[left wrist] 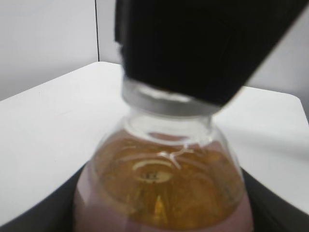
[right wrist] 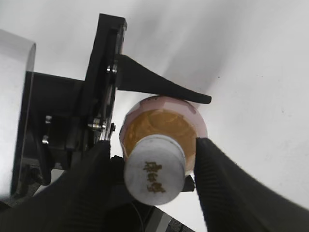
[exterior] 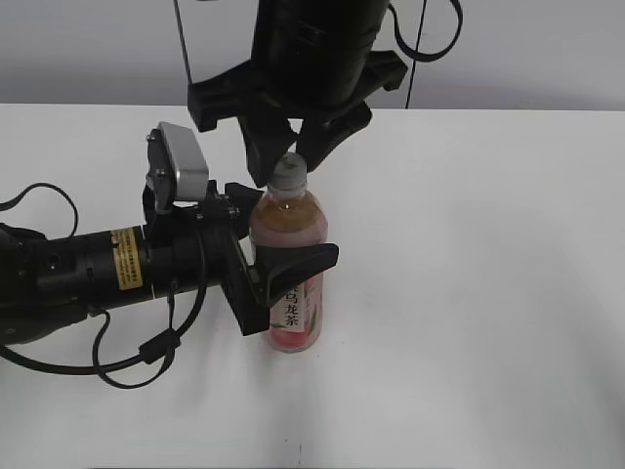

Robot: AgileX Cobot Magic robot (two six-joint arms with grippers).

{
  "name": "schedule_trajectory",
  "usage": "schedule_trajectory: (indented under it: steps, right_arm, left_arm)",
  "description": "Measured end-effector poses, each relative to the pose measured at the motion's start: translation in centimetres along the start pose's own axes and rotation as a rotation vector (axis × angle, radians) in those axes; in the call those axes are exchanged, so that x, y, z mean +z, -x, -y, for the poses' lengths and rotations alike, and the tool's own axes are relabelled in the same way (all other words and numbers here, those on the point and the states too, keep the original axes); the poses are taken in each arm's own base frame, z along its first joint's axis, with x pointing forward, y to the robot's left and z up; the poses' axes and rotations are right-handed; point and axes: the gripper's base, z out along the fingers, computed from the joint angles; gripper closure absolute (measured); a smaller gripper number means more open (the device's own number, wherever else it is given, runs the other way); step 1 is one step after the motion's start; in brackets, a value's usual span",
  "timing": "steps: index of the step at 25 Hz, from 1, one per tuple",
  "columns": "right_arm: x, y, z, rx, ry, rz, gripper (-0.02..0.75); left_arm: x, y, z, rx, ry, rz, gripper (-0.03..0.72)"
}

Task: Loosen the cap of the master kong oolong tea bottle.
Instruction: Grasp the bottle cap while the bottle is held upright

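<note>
Standing upright on the white table [exterior: 488, 293], a little left of centre and toward the near side, the master kong oolong tea bottle [exterior: 290, 234] has its long axis vertical, which is what the coming twist depends on. The left gripper [exterior: 283, 278] reaches in horizontally from the left and grasps the bottle's body at label height, one black finger wrapping the near side and the other the far side; the left wrist view shows the shoulder of the bottle cradled between dark fingers. The right gripper [exterior: 285, 161] hangs straight down from above, so the cap [exterior: 289, 173] lies directly below it, between its fingers [right wrist: 227, 179]. In the right wrist view the white cap, with its dark logo on top, sits between the two ribbed pads, touching the left one; on the right a sliver of bottle still seems to show, so I cannot tell whether they are clenched on it. Judging from this, the right arm is the one placed to turn the cap about the vertical axis while the left holds the bottle against rotation.
</note>
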Motion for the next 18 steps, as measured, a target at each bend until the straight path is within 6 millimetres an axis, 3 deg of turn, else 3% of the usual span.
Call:
schedule_trajectory:
  steps: [5,10,18]
  right_arm:
    - [-0.02,0.01,0.01,-0.04,-0.001,0.001,0.458]
    - [-0.02,0.01,0.0,-0.161,0.0,0.001,0.458]
    - [-0.04,0.02,-0.05,-0.692,0.004,0.003,0.458]
  left_arm:
    - [0.0,0.0,0.0,0.0,0.0,0.0,0.241]
    - [0.0,0.0,0.0,0.0,0.0,0.0,0.241]
    - [0.0,-0.01,0.02,0.002,-0.002,-0.001,0.241]
